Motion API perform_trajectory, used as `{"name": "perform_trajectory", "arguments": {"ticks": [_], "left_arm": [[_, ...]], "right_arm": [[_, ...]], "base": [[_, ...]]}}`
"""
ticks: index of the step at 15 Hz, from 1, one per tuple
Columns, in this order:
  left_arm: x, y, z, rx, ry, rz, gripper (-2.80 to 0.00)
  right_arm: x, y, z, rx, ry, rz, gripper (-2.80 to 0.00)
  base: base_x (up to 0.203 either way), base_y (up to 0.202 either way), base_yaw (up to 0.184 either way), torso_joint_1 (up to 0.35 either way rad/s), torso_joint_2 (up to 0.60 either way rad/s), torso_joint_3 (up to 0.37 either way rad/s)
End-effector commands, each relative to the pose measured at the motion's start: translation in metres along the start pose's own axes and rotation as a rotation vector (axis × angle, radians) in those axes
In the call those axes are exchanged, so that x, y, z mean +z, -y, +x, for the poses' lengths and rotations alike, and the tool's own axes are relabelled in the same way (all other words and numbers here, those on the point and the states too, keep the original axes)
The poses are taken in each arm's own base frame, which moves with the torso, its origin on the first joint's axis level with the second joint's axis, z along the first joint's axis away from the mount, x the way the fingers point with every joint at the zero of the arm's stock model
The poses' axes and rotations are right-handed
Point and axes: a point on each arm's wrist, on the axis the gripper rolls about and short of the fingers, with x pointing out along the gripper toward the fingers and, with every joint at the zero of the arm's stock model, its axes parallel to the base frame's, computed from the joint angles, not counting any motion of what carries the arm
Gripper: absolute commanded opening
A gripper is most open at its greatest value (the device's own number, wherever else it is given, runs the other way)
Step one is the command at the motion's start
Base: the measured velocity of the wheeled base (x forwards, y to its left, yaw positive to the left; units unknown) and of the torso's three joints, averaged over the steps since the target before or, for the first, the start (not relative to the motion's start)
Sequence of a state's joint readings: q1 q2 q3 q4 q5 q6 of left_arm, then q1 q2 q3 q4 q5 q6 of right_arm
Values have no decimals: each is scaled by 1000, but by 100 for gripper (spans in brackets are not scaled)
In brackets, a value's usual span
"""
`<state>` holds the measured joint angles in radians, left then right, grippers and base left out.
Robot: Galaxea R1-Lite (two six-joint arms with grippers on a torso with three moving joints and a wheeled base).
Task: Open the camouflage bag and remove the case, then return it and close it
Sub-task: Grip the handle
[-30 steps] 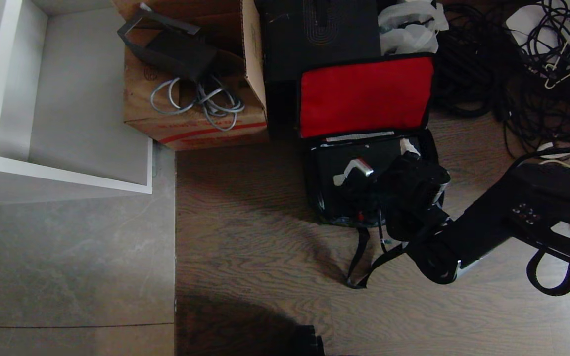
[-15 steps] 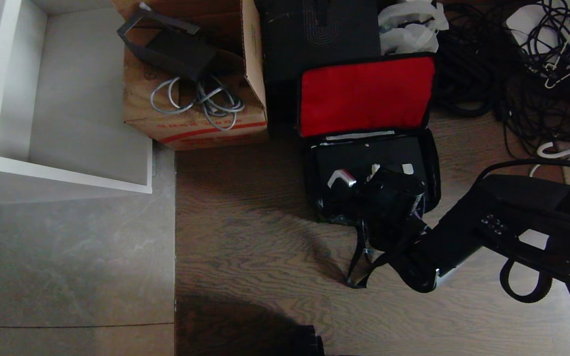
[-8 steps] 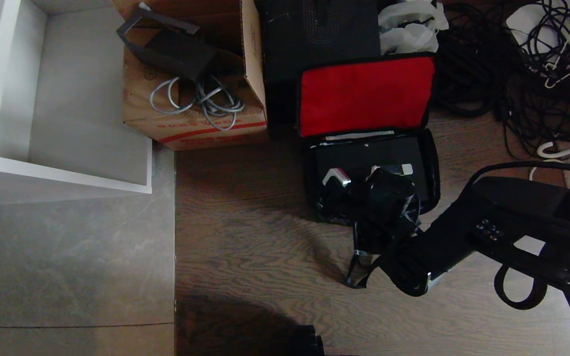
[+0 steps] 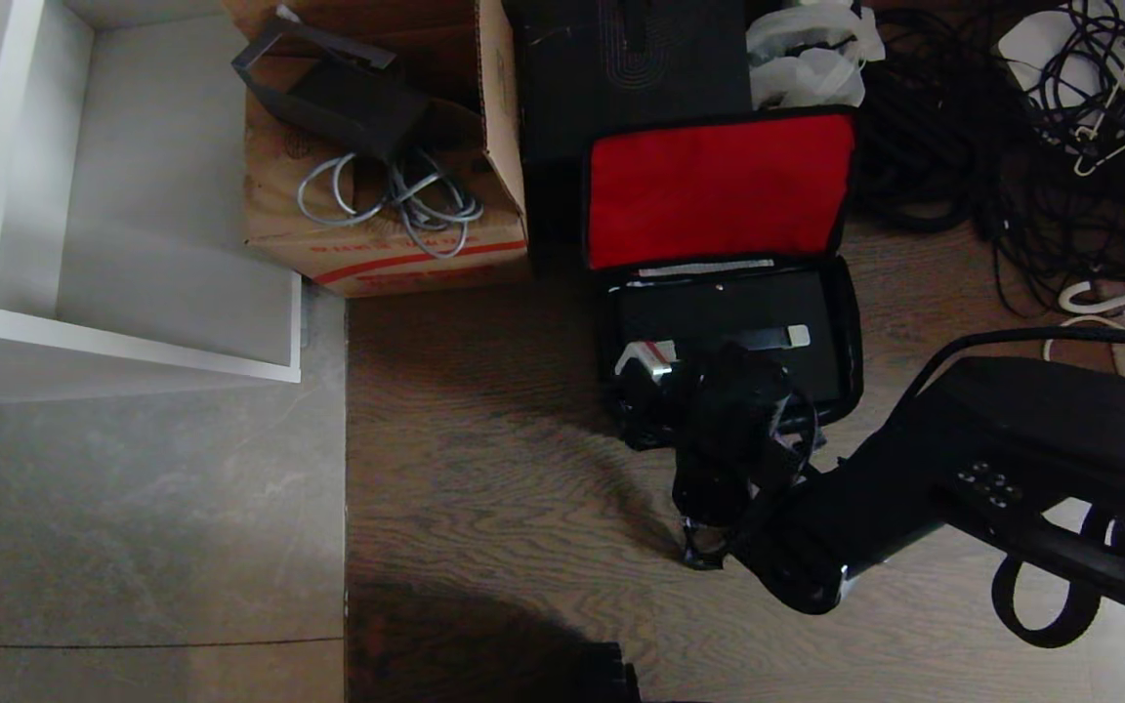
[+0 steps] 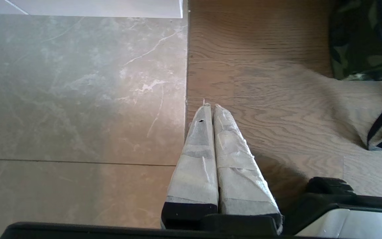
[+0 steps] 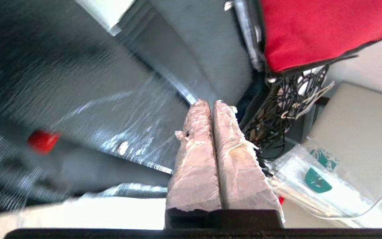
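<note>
The camouflage bag (image 4: 841,322) sits on the wooden floor (image 4: 504,488) just in front of the brown cardboard box (image 4: 377,234) and the taller black box (image 4: 621,68), its red-lined flap (image 4: 719,190) thrown wide open and standing up. The case (image 4: 719,322) lies inside the bag, its handle showing across the middle of its top. The right pincer (image 6: 213,109) is at that handle with its taped fingers pressed together on nothing, while the left pincer (image 5: 210,108), likewise pinched tight and empty, hangs above the floor away from the bag.
</note>
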<state>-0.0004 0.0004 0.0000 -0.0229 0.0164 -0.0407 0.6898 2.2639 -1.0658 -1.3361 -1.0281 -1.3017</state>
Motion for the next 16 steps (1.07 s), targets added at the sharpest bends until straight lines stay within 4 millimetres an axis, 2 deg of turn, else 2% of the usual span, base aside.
{"name": "perform_trajectory", "arguments": {"ticks": [1,5,10,13,15,16], "left_arm": [[-3,0,1,1,-10,-1,-280],[-3,0,1,1,-10,-1,-280],[-3,0,1,1,-10,-1,-280],[-3,0,1,1,-10,-1,-280],[-3,0,1,1,-10,-1,-280],[-3,0,1,1,-10,-1,-280]], "right_arm": [[-6,1,-4,9,-8,-21,-280],[-25,13,-3,12,-39,-37,-280],[-53,30,3,24,-112,74,-280],[-76,31,5,127,-214,192,-280],[-99,40,8,278,-259,235,-280],[-109,46,11,377,-260,301,0]], "base": [[0,0,0,0,0,0],[0,0,0,0,0,0],[0,0,0,0,0,0],[0,0,0,0,0,0],[0,0,0,0,0,0],[0,0,0,0,0,0]]}}
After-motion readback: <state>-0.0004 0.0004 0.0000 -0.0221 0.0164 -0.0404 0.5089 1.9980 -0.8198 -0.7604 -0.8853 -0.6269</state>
